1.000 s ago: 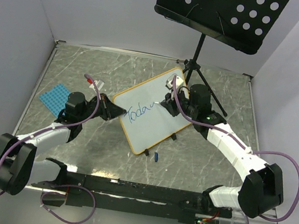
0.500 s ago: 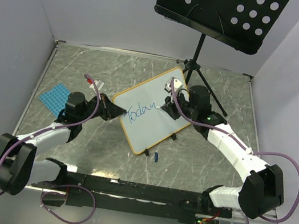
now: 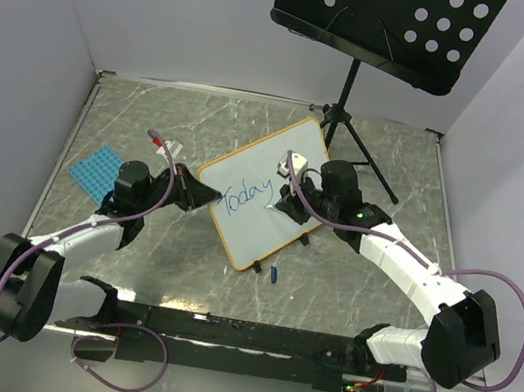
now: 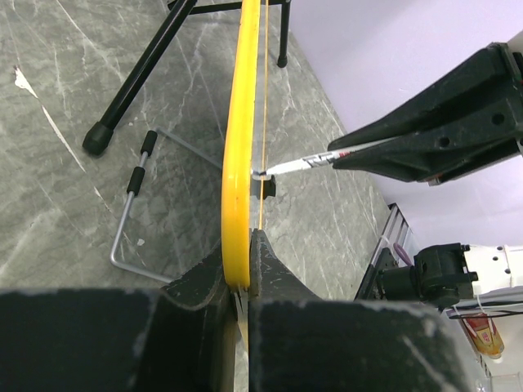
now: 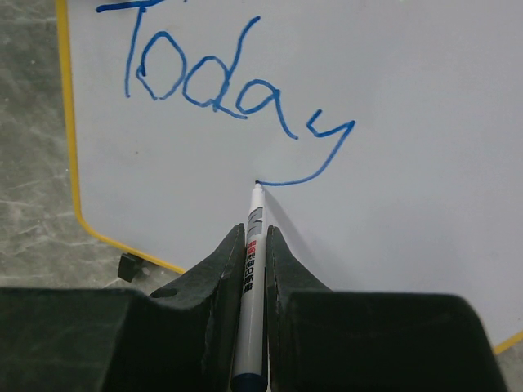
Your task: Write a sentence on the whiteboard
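Blue ink shows only "Today" of the sentence (image 5: 221,90) on the whiteboard (image 3: 254,227); the rest is judged undone. The marker (image 5: 252,278) is gripped by the right hand (image 5: 255,235), tip touching the board just ahead, whose edge is clamped in the left hand (image 4: 243,260)

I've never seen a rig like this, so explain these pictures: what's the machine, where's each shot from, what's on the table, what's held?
These are two robot arms bolted at the table's near edge, each ending in a two-finger pincer. The wide picture looks down from above; the other two come from wrist cameras. The left pincer grips the yellow edge of the whiteboard. The right pincer grips a marker, its tip on the board at the end of the blue word "Today". A black music stand, a blue mat and a small blue piece also sit on the table.
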Robot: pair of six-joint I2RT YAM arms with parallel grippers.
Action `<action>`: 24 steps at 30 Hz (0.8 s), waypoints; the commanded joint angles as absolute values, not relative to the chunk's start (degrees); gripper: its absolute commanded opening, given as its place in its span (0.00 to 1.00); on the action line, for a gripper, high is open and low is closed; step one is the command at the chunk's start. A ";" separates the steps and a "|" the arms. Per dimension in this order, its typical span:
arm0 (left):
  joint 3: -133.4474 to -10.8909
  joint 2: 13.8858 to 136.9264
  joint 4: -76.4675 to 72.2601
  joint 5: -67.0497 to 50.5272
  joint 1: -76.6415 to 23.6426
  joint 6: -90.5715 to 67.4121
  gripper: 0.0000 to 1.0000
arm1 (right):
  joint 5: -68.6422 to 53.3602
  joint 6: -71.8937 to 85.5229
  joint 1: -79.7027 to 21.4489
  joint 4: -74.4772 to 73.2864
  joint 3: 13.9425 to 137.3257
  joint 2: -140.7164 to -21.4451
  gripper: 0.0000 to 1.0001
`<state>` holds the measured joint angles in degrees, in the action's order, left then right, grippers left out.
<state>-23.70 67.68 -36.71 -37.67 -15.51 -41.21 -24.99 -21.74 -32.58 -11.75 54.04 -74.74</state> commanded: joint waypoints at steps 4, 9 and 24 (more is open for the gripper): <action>-23.03 67.06 -33.93 -42.71 -16.70 -36.39 0.01 | -22.51 -21.18 -33.66 -9.76 57.74 -73.22 0.00; -23.11 66.80 -33.75 -42.71 -16.70 -36.30 0.01 | -24.69 -19.60 -31.38 -9.40 60.73 -71.72 0.00; -23.12 66.97 -33.93 -42.80 -16.70 -36.21 0.01 | -29.62 -16.52 -21.80 -6.07 59.41 -65.74 0.00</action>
